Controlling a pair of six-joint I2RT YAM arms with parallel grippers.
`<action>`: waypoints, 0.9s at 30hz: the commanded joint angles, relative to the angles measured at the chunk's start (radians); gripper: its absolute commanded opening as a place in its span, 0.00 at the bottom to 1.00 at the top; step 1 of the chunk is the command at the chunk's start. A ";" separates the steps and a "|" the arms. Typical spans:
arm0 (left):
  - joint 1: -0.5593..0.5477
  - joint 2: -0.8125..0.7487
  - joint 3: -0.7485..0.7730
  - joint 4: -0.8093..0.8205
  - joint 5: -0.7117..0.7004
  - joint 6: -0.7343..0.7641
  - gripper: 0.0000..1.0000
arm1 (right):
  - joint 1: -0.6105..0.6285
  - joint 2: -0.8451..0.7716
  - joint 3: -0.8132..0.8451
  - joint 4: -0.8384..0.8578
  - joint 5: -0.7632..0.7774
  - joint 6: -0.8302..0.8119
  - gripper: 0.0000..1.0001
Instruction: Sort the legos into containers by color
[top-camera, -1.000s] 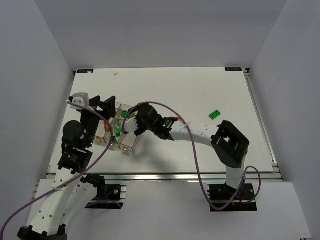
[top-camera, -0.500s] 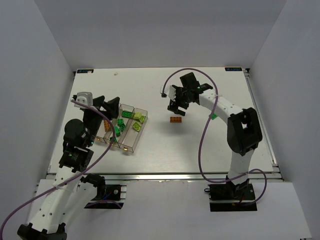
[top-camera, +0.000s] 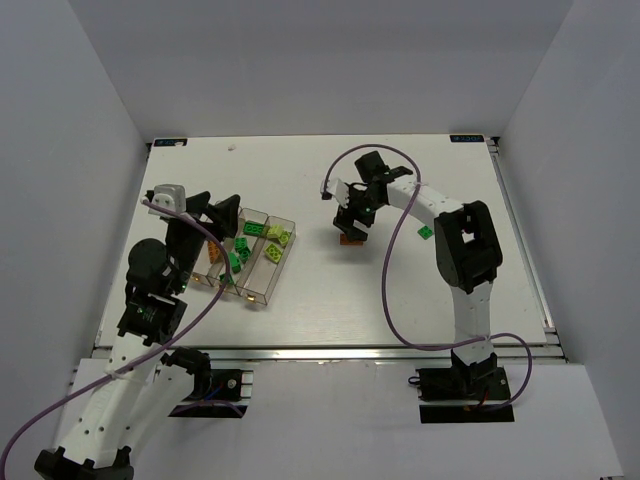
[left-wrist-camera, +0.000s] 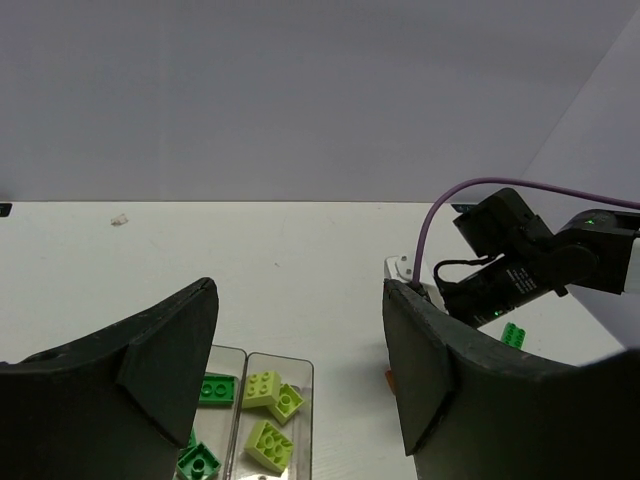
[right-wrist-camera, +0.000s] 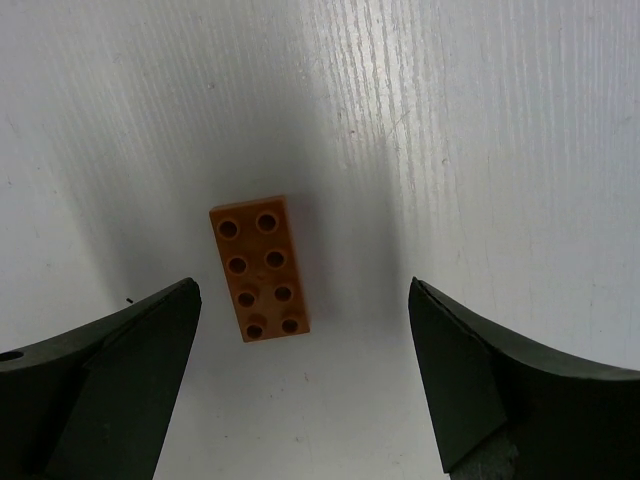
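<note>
An orange-brown lego (right-wrist-camera: 259, 268) lies flat on the white table, between my right gripper's (right-wrist-camera: 302, 288) open fingers and nearer the left one. From above, the right gripper (top-camera: 350, 222) hangs just over this lego (top-camera: 350, 241). A dark green lego (top-camera: 426, 233) lies to its right. The clear containers (top-camera: 262, 285) sit at the left and hold orange, dark green (left-wrist-camera: 215, 388) and lime (left-wrist-camera: 266, 443) legos. My left gripper (top-camera: 212, 212) is open and empty above the containers' far end (left-wrist-camera: 300, 300).
The right arm (left-wrist-camera: 520, 270) and its purple cable (top-camera: 390, 290) cross the table's middle. The loose dark green lego also shows in the left wrist view (left-wrist-camera: 513, 335). White walls stand around the table.
The right arm swung from over the containers to the table's middle, then moved down over the orange-brown lego. The left arm has stayed still.
</note>
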 joint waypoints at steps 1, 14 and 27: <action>-0.006 -0.003 0.006 0.002 0.014 0.005 0.76 | -0.001 0.008 0.015 -0.003 -0.034 -0.018 0.89; -0.006 -0.001 0.006 0.002 0.016 0.005 0.76 | -0.001 0.040 -0.011 0.006 -0.034 -0.019 0.89; -0.007 -0.002 0.006 0.002 0.016 0.005 0.76 | 0.051 0.005 -0.163 0.076 0.052 -0.032 0.68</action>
